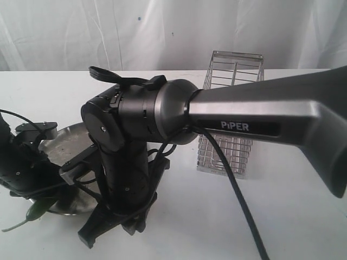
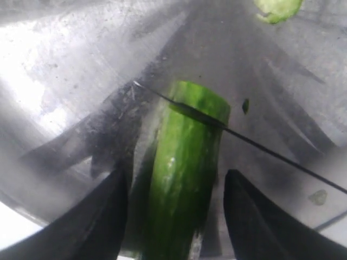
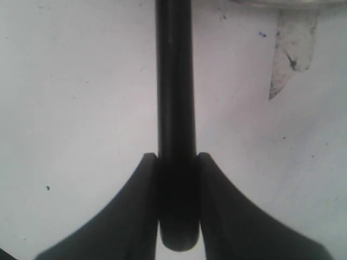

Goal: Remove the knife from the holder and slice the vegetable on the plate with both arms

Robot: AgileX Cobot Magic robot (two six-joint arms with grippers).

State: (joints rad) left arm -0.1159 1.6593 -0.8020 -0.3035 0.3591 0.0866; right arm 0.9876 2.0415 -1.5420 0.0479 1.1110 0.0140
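Note:
In the left wrist view the green vegetable (image 2: 184, 173) lies on the steel plate (image 2: 65, 81). My left gripper (image 2: 176, 173) is open and straddles it, with a narrow gap at each finger. The knife's thin dark blade (image 2: 255, 145) lies across the vegetable close to its cut end. A cut piece (image 2: 277, 8) lies farther off on the plate. My right gripper (image 3: 176, 157) is shut on the knife's black handle (image 3: 174, 97). In the exterior view the right gripper (image 1: 111, 230) points down beside the plate (image 1: 65, 138), and the vegetable's stem end (image 1: 35, 212) shows there.
The wire holder (image 1: 233, 81) stands behind the PiPER arm (image 1: 255, 116), which crosses from the right to the middle. The black left arm (image 1: 21, 168) sits at the left edge. A black cable (image 1: 241, 200) hangs over the white table (image 1: 293, 227).

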